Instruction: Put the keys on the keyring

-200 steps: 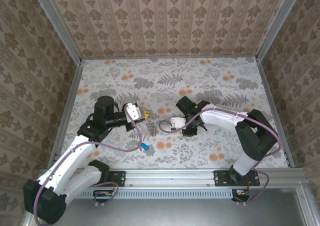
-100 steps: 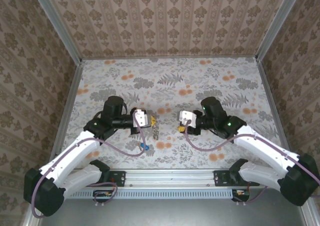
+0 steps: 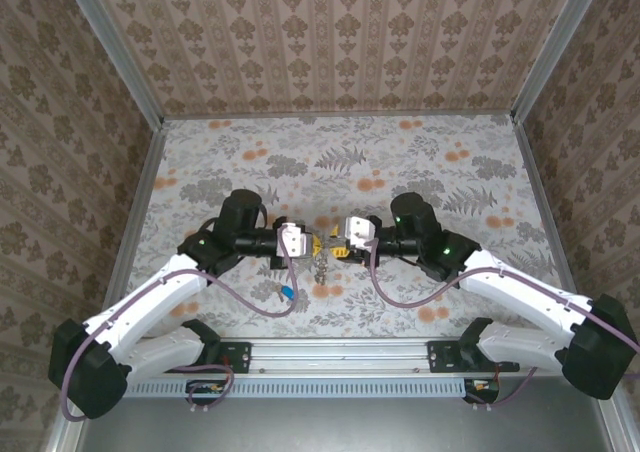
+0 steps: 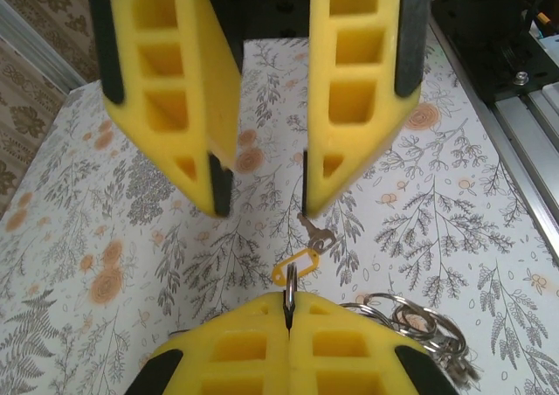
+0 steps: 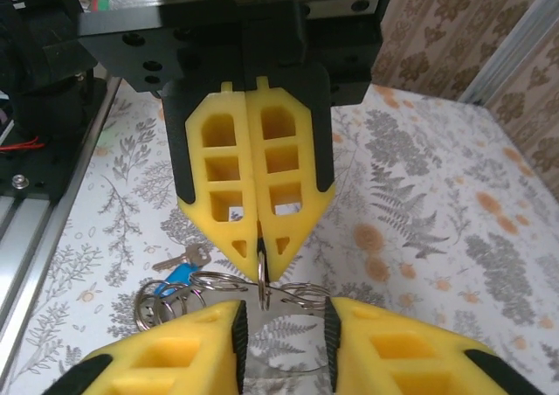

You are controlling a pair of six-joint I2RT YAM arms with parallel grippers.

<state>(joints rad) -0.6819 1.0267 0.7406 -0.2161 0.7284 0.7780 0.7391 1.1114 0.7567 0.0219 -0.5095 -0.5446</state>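
Both arms are reached inward, wrists level, tips facing head-on. The blue-headed key [image 5: 179, 271] is laid flat on the floral table [image 3: 450, 172], below and behind the left gripper [image 4: 288, 321]. That gripper's hollow-celled yellow pads are pressed together on the thin metal keyring [image 4: 288, 297], seen edge-on. Just beyond, the yellow-headed key [image 4: 297, 264] is seen against the ring, under the spread fingers of the right gripper [image 4: 262, 204].

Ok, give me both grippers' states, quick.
Left gripper: jaws shut on the keyring, with the yellow key lying on the table beyond it.
Right gripper: jaws open, gripping nothing.
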